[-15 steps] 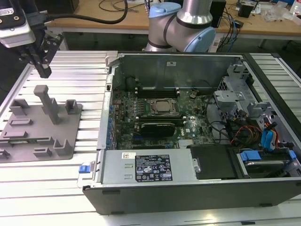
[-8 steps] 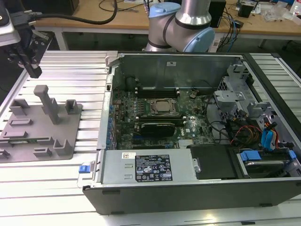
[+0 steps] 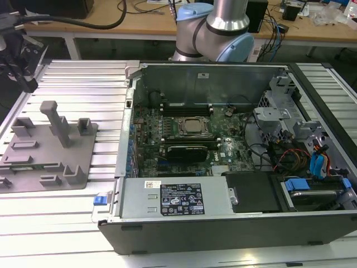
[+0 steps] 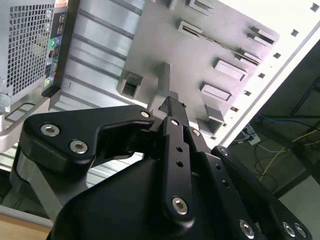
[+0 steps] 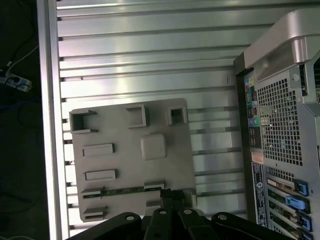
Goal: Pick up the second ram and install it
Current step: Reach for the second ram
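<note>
Since the second ram [image 5: 120, 190] sits edge-up in a long slot of the grey tray [image 5: 130, 170], we'd square the end effector [image 5: 173, 196] across it before closing. Right now it looks pinched shut on nothing, hovering over the tray just off the stick's end. Raised blocks crowd that slot. The computer case [image 5: 280, 125] stands beside the tray, with open bench [image 5: 125, 55] around it.

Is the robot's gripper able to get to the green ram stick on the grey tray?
Probably yes. In the first wrist view the gripper hangs above the grey tray, near one end of the second ram, which lies there with nothing covering it.
</note>
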`<action>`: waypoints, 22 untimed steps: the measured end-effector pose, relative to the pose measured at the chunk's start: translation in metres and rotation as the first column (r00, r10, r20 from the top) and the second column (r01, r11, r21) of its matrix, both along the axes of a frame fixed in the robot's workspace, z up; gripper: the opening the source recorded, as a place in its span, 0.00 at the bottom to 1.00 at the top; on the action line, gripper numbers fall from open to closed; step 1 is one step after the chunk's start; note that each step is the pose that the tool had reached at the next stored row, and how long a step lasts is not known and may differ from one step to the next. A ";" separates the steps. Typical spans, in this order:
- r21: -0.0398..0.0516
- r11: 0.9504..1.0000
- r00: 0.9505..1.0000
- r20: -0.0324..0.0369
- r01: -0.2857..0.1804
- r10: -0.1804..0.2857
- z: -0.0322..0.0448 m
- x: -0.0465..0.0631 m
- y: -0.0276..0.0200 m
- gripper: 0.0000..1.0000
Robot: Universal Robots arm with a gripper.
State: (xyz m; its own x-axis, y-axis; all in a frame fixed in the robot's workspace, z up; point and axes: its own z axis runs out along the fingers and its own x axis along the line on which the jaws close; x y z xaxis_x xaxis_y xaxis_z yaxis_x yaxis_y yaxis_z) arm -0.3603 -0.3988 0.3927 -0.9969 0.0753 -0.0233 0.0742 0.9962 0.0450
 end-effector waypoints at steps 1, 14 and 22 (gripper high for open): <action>0.000 1.000 1.000 0.000 0.000 0.000 0.0000 -0.003 0.0000 0.08; 0.000 1.000 1.000 0.000 0.000 0.000 -0.0048 -0.046 -0.0009 0.08; 0.000 1.000 1.000 0.000 0.000 0.000 -0.0189 -0.051 -0.0124 0.08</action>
